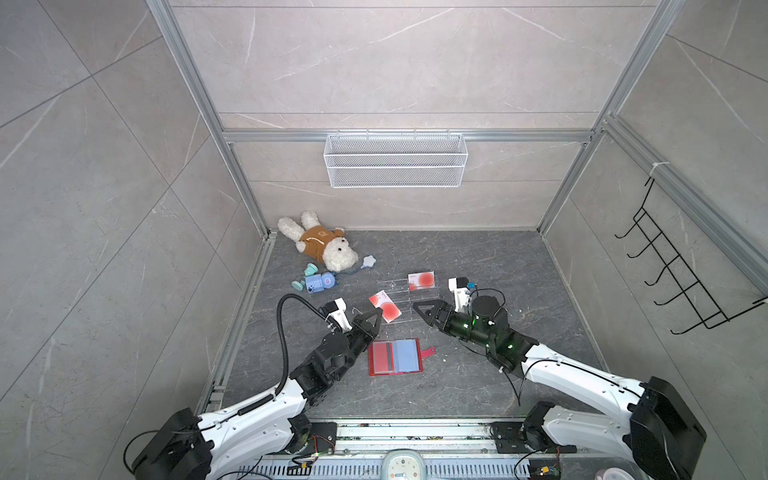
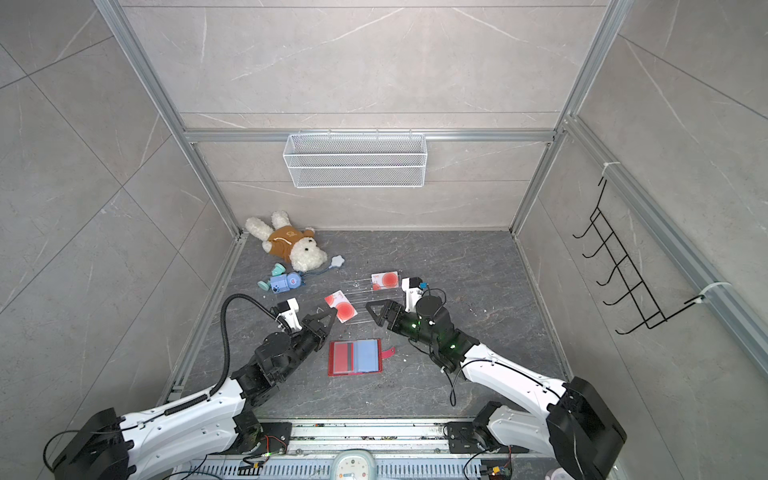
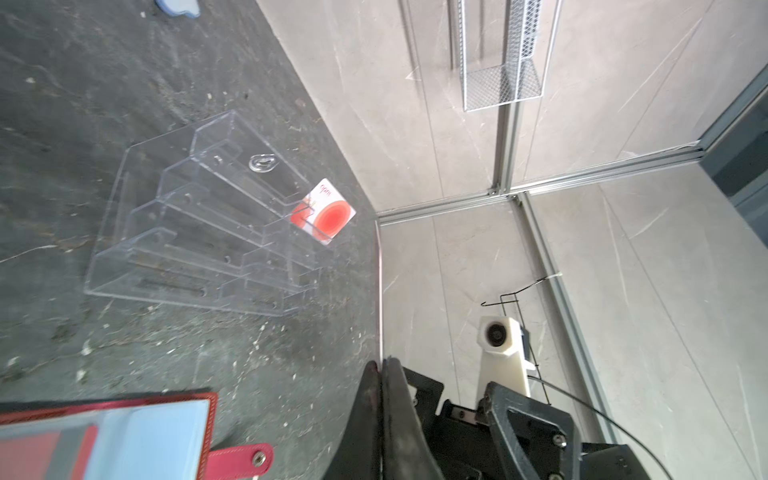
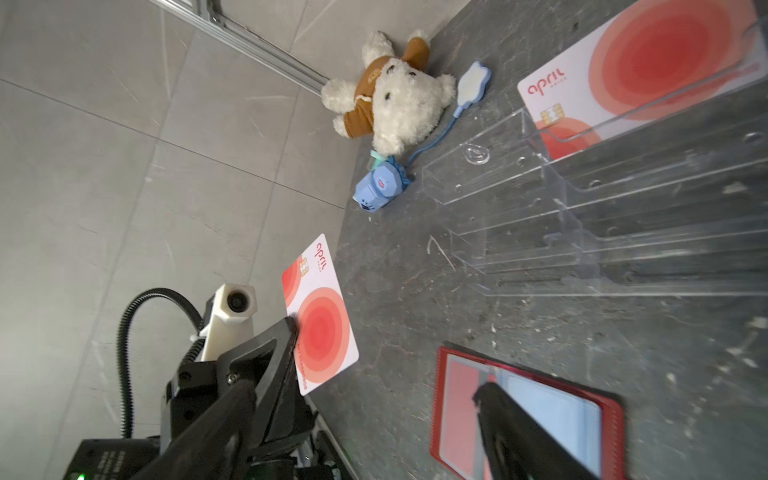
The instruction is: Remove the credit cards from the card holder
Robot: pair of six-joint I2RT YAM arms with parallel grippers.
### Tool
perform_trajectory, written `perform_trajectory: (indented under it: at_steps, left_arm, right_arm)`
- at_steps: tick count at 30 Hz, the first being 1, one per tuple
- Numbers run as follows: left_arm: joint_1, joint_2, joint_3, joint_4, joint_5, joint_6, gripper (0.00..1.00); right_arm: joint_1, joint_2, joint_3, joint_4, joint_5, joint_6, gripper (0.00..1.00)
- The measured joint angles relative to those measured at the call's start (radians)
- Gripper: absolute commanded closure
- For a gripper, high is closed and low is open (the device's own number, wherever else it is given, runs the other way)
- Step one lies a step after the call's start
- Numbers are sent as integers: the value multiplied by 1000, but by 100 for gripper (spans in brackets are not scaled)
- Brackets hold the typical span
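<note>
Watching remotely, I saw the left gripper [image 1: 377, 316] clamped on one credit card [image 1: 386, 308] at the near left corner of the clear acrylic stand [image 1: 415, 297]. The open card holder [image 1: 395, 357] lay flat just on the near side of its fingertips. The right gripper [image 1: 422, 316] hung empty with its jaws spread wide, near that card's right, while a second credit card [image 1: 422, 280] stood in the stand's far tier.

The dark grey stone-look counter [image 1: 498, 270] carries four things. A white plush dog [image 1: 328, 245] in a brown top lies at 10 o'clock, with a small blue toy [image 1: 320, 283] just beside it. A clear acrylic tiered stand [image 1: 415, 299] sits near the centre. The red card holder [image 1: 395, 357] lies open and flat at 6 o'clock. Pale crumbs dot the surface.
</note>
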Motion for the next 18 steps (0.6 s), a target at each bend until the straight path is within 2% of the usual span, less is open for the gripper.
perform_trajectory:
  at_steps: [8, 14, 18]
  left_arm:
    - [-74, 212, 69, 239, -81, 0, 100]
    - [-108, 296, 105, 357, -121, 3, 100]
    - [-128, 327, 114, 412, -139, 7, 100]
  right_arm:
    - [0, 122, -16, 319, -62, 105, 28]
    - [0, 154, -33, 420, -66, 138, 39]
    - [0, 161, -51, 444, -64, 150, 50]
